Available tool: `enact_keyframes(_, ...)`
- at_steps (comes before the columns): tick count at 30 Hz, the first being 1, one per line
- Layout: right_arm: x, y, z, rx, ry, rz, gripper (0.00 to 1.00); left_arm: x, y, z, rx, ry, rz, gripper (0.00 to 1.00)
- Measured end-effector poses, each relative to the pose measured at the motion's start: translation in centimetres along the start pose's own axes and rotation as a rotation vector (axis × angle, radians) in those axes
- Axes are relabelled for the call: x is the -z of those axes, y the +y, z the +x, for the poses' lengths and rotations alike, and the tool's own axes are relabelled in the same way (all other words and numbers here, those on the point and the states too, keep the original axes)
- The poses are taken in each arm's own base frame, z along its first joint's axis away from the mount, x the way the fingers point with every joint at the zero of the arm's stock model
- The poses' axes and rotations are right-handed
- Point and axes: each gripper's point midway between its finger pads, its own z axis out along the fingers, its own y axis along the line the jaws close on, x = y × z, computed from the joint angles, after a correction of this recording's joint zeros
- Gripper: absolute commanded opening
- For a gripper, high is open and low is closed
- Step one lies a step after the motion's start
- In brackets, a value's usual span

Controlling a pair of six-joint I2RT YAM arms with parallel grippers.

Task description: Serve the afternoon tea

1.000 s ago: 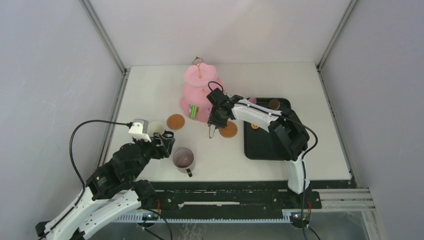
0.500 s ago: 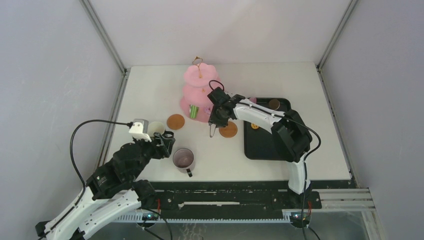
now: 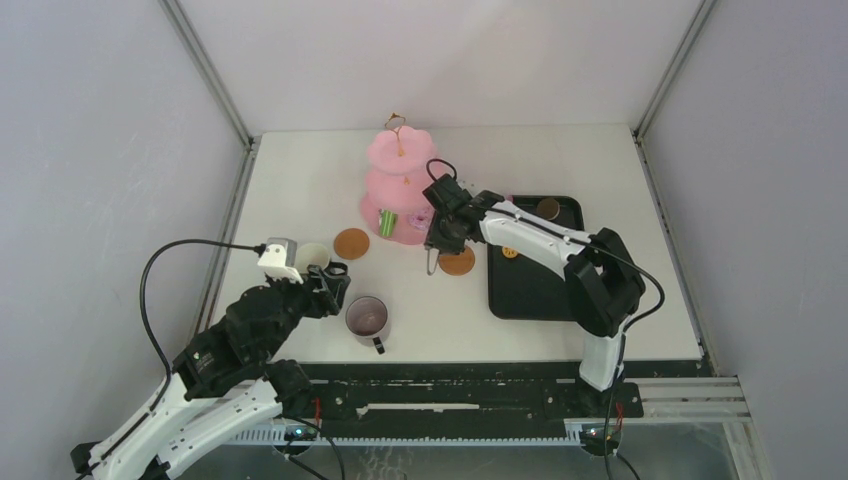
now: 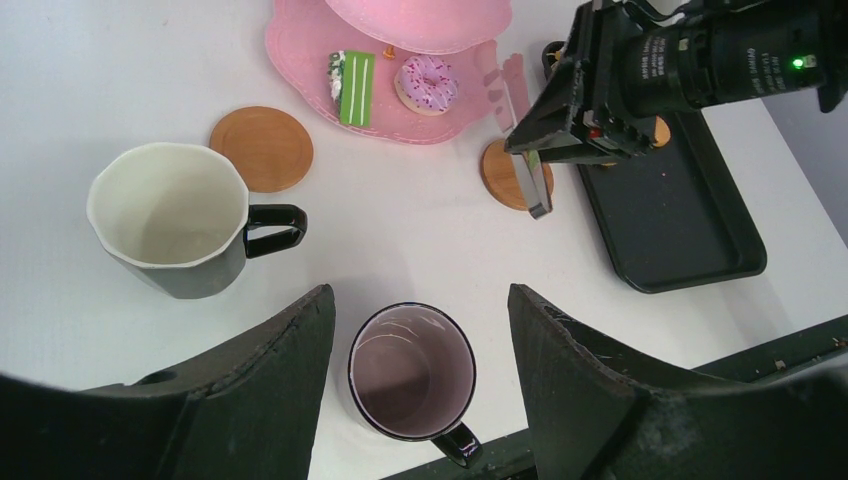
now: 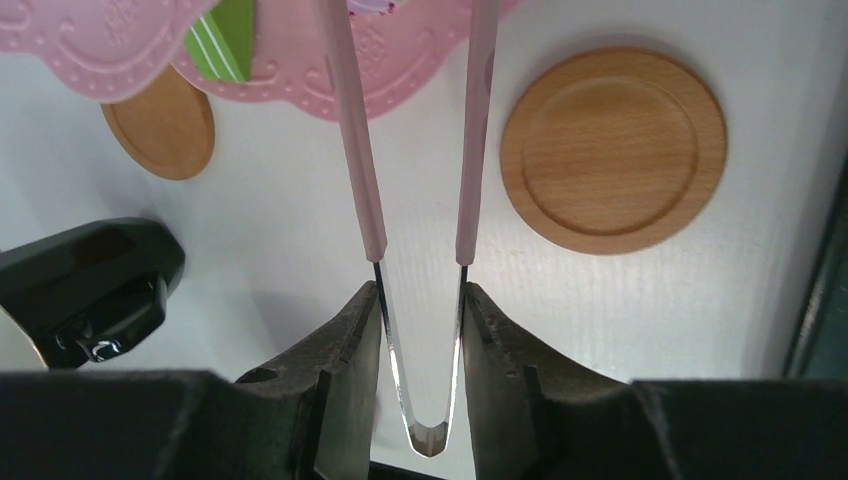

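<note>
Two dark mugs stood at the table's 8 o'clock: a faceted white-lined mug (image 4: 165,215) and, at its 4 o'clock, a purple-lined mug (image 4: 412,372), both empty. The left gripper (image 4: 420,300) hung over the purple one, fingers spread wide, holding nothing. Two round wooden coasters lay bare: the left coaster (image 4: 261,148) at the stand's 8 o'clock, the right coaster (image 5: 612,150) at its 4 o'clock. One pink three-tier cake stand (image 3: 398,190) carried two pastries on its bottom tier, a green striped slice (image 4: 352,74) and a sprinkled doughnut (image 4: 425,82). The right gripper (image 5: 418,300) pinched pink-armed metal tongs (image 5: 362,200), which reached over that tier's edge and partly hid the right coaster from the left wrist. The black tray (image 3: 530,290) at 3 o'clock held a brown pastry (image 3: 547,208)
</note>
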Motion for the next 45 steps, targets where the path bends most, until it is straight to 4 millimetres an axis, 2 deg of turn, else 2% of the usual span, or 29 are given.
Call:
enact_keyframes(4, 1.3, -1.2, 0.6, 0.015, -0.009, 0.018, 0.39, 0.0, 0.0, 0.0, 0.001, 0.0, 0.0, 0.68)
enact_keyframes(11, 4.7, -4.2, 1.5, 0.024, -0.039, 0.051, 0.39, -0.1, -0.5, -0.1, 0.022, -0.001, 0.019, 0.68)
enact_keyframes(14, 6.1, -5.6, 1.3, 0.015, -0.06, 0.063, 0.39, -0.2, -0.9, -0.2, 0.035, -0.001, 0.031, 0.68)
enact_keyframes(18, 6.9, -7.3, 0.6, -0.007, -0.074, 0.08, 0.39, -0.6, -1.4, -0.2, 0.04, 0.006, 0.042, 0.67)
enact_keyframes(28, 6.3, -11.6, -3.8, -0.085, -0.098, 0.141, 0.41, -1.7, -2.4, 0.1, 0.043, 0.03, 0.049, 0.68)
enact_keyframes(34, 3.9, -13.9, -4.0, -0.067, -0.035, 0.209, 0.42, -2.1, -2.6, 0.1, 0.042, 0.031, 0.048, 0.68)
enact_keyframes(38, 2.6, -14.0, -4.5, -0.04, -0.008, 0.231, 0.42, -2.3, -2.7, 0.1, 0.04, 0.033, 0.046, 0.68)
enact_keyframes(45, 2.3, -13.2, -6.6, -0.02, -0.027, 0.221, 0.42, -2.7, -3.0, 0.0, 0.037, 0.032, 0.046, 0.68)
